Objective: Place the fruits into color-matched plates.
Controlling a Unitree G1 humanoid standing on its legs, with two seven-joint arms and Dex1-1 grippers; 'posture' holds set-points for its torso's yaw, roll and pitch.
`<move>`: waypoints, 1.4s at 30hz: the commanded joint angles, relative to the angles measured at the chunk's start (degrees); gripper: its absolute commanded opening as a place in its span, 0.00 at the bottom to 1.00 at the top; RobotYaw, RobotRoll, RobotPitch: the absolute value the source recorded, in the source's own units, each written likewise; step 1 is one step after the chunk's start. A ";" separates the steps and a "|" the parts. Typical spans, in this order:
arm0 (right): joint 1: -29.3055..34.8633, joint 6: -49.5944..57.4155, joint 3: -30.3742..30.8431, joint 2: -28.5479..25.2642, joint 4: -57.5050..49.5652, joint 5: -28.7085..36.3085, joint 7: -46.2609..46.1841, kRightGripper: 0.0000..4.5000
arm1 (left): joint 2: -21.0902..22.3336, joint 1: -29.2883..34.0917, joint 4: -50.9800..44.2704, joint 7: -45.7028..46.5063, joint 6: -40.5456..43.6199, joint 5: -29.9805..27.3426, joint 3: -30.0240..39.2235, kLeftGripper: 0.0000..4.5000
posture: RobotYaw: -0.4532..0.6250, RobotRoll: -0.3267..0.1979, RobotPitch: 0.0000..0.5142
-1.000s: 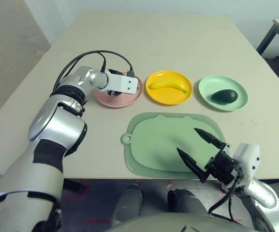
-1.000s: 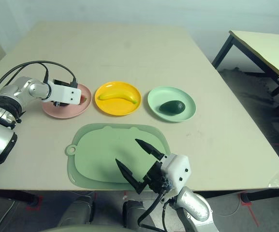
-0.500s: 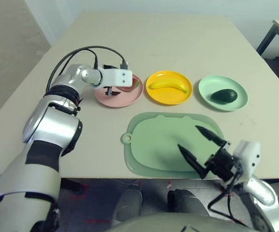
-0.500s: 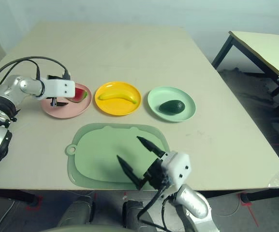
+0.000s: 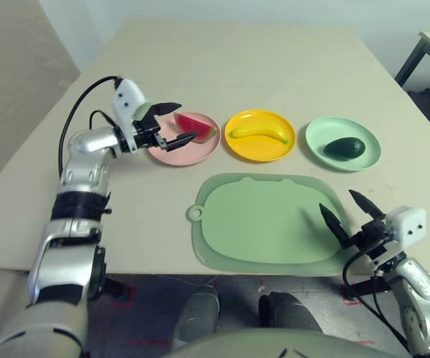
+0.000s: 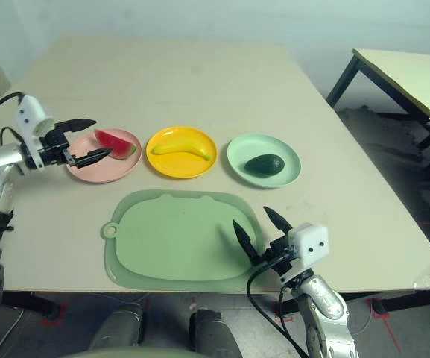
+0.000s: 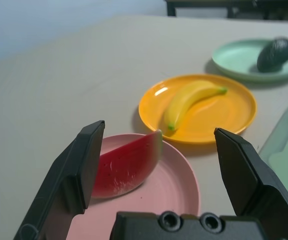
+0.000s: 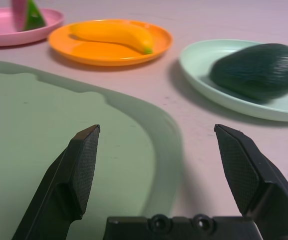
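My left claw (image 5: 176, 123) hangs at the left of the tabletop (image 5: 274, 60), fingers spread wide with nothing between them, tips just over the near-left rim of the pink plate (image 5: 171, 152). On that plate sits the watermelon wedge (image 5: 196, 127), red flesh up, green rind to the right. Next along, the yellow-orange plate (image 5: 278, 149) carries the banana (image 5: 259, 133), lying across it. Then the mint green plate (image 5: 367, 158) on the right, with the dark avocado (image 5: 346, 148) resting inside. Near me, in front of the plates, the pale green cutting mat (image 5: 267, 220) lies bare. At the near right, my right claw (image 5: 344, 214) hovers over the mat's right edge, fingers apart, gripping nothing. By my reckoning the job looks finished: all three fruits sit in matching plates, and nothing is left to move. What I can't make out is the watermelon's underside and exactly how it rests.
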 commanded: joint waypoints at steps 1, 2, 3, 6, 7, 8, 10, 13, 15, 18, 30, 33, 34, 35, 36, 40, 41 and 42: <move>0.35 -1.51 -1.47 1.16 1.53 0.08 -1.10 1.00 | -3.35 5.98 -3.58 8.15 6.18 -4.27 5.17 0.99 | 0.60 0.62 0.18; 0.48 -1.83 -1.42 1.75 1.70 -0.02 -1.39 1.00 | -4.19 7.52 -4.38 9.49 6.55 -4.63 5.71 0.99 | 0.60 0.62 0.18; 0.61 -2.53 -1.31 2.20 2.18 -0.42 -1.46 1.00 | -5.10 9.17 -5.31 10.56 6.47 -4.76 5.91 0.99 | 0.60 0.62 0.18; 0.70 -3.97 -2.06 3.18 2.94 -1.18 -2.55 1.00 | -6.66 13.80 -7.64 12.36 5.27 -4.04 5.32 0.99 | 0.61 0.62 0.18; 0.53 -4.40 -2.72 3.18 3.33 -1.00 -2.85 1.00 | -7.12 15.05 -7.94 13.00 4.89 -3.90 5.33 0.99 | 0.61 0.62 0.18; 0.39 -4.71 -3.34 2.97 3.74 -0.73 -2.96 1.00 | -7.47 15.97 -7.95 13.53 4.53 -3.93 5.43 0.99 | 0.61 0.62 0.18; 0.46 -4.97 -4.56 2.47 4.14 0.30 -2.85 1.00 | -7.84 17.38 -7.16 14.31 3.42 -3.56 5.45 0.99 | 0.61 0.62 0.17; 1.68 -5.19 -5.93 1.92 4.23 1.76 -1.31 1.00 | -8.16 18.69 -4.75 14.58 1.32 -2.98 5.24 0.99 | 0.62 0.62 0.17; 2.83 -5.60 -7.10 2.01 4.46 3.31 -0.44 1.00 | -8.39 19.42 -2.40 14.37 -0.47 -2.74 5.27 0.99 | 0.62 0.62 0.17; 3.92 -7.24 -9.27 1.74 6.31 5.13 1.14 1.00 | -8.30 20.50 1.05 13.43 -3.68 -1.91 4.99 0.99 | 0.61 0.62 0.17; 2.06 -12.07 -15.73 -0.83 16.73 8.35 7.01 1.00 | -10.19 24.47 6.55 10.45 -10.76 -2.38 4.53 0.99 | 0.60 0.62 0.17; 1.29 -12.71 -16.28 -1.14 18.24 8.11 7.37 1.00 | -10.06 25.17 6.60 11.42 -11.46 -1.75 4.49 0.99 | 0.60 0.62 0.16; 1.13 -12.86 -16.16 -1.15 18.45 7.95 7.45 1.00 | -9.94 25.18 6.83 11.69 -11.75 -1.54 4.50 0.99 | 0.60 0.62 0.17; 0.94 -13.02 -16.13 -1.24 18.79 7.90 7.63 1.00 | -9.81 25.20 7.05 12.25 -12.12 -1.08 4.43 0.99 | 0.60 0.62 0.16; 0.82 -13.13 -16.01 -1.19 18.83 7.76 7.60 1.00 | -9.57 25.06 7.42 12.52 -12.37 -0.82 4.44 0.99 | 0.60 0.62 0.16; 1.09 -13.07 -15.70 -0.56 17.63 7.71 7.00 1.00 | -8.92 24.01 8.54 14.31 -13.21 -0.57 5.49 0.99 | 0.62 0.62 0.20; 1.39 -12.94 -15.42 -0.28 16.95 7.62 6.85 1.00 | -8.68 23.91 8.64 14.34 -13.24 -0.65 5.63 0.99 | 0.62 0.62 0.20; 1.73 -12.78 -15.17 -0.11 16.34 7.64 6.88 1.00 | -8.51 24.07 8.32 14.44 -13.33 -0.52 5.55 0.99 | 0.62 0.62 0.21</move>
